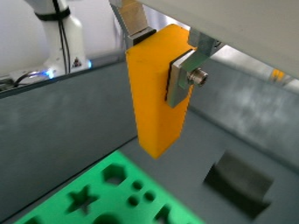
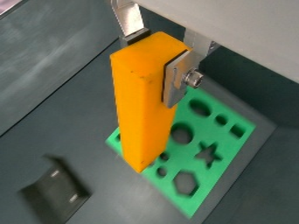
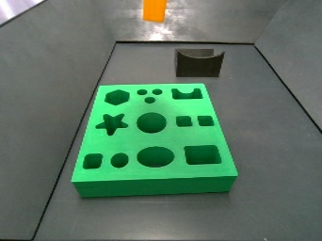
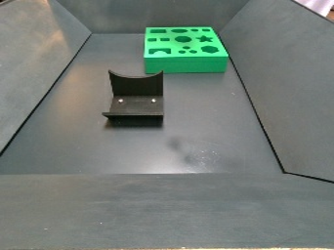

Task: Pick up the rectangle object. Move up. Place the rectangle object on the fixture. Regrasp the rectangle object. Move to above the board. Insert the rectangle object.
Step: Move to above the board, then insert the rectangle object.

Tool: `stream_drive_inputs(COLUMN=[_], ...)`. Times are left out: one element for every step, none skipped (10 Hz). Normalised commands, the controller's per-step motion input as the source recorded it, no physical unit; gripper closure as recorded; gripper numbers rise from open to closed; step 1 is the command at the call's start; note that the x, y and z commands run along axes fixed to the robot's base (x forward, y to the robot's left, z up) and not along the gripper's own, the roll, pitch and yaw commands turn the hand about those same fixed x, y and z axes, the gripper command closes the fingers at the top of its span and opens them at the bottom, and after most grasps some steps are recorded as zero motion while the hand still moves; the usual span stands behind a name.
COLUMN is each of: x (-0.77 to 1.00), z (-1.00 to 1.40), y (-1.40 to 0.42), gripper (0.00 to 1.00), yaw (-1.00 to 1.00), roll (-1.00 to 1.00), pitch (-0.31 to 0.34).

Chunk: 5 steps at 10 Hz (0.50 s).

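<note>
- The bright green thick square board (image 3: 156, 143) with star, hexagon, circle and square cut-outs lies flat on the dark floor (image 3: 265, 179); in a side view it fills the left and middle.
- The smooth orange-yellow rectangular block (image 2: 142, 101) hangs upright in the air, clamped between the gripper (image 1: 160, 54)'s flat silver fingers (image 1: 180, 77), which are closed on its upper part. In both wrist views its lower end is above the floor beside the board's edge.
- The small dark fixture (image 3: 198, 62) with a curved notch stands apart from the board, empty.

Dark floor (image 4: 196, 146); board (image 4: 185, 49), fixture (image 4: 135, 98) apart
</note>
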Motion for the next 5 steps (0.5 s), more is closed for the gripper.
stream_drive_inputs(x=[-0.12,-0.10,-0.09,-0.07,0.00], z=[0.01,0.01,0.00,0.00,0.00], y=[0.02,0.03,0.03,0.02,-0.07], gripper=[1.00,1.00,1.00,1.00,1.00], yaw=[-0.07,-0.05,-0.04,-0.02,0.00], roll=[-0.83,-0.61,-0.48,-0.28,0.01], pitch=[-0.189,-0.156,-0.135,-0.096,0.000])
